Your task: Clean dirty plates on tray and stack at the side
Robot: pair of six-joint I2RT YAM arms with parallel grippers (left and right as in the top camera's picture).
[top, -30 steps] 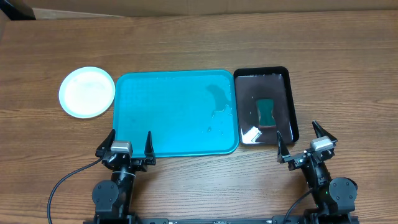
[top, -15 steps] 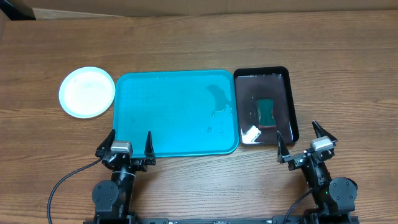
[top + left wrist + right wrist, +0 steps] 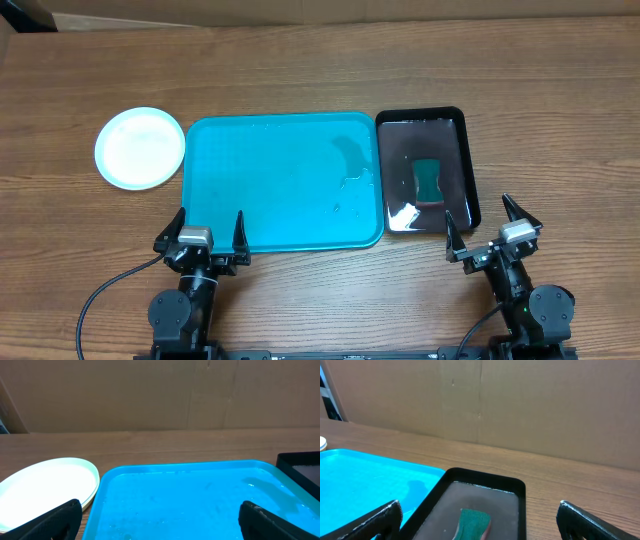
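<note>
I see L gripper (image 3: 210,222) at the near edge of the turquoise tray (image 3: 250,170), fingers spread wide, gripping nothing. R gripper (image 3: 477,207) is the same: spread, empty, by the near right corner of the black tray (image 3: 395,150). White plate (image 3: 140,148) lies on the wood table (image 3: 300,70) just left of the turquoise tray, off it. I can't tell if others lie under it. Wet patches show twd the turquoise tray's right side. Black tray sits right beside it w/ a green sponge (image 3: 428,178) and a small white glare of light inside.
</note>
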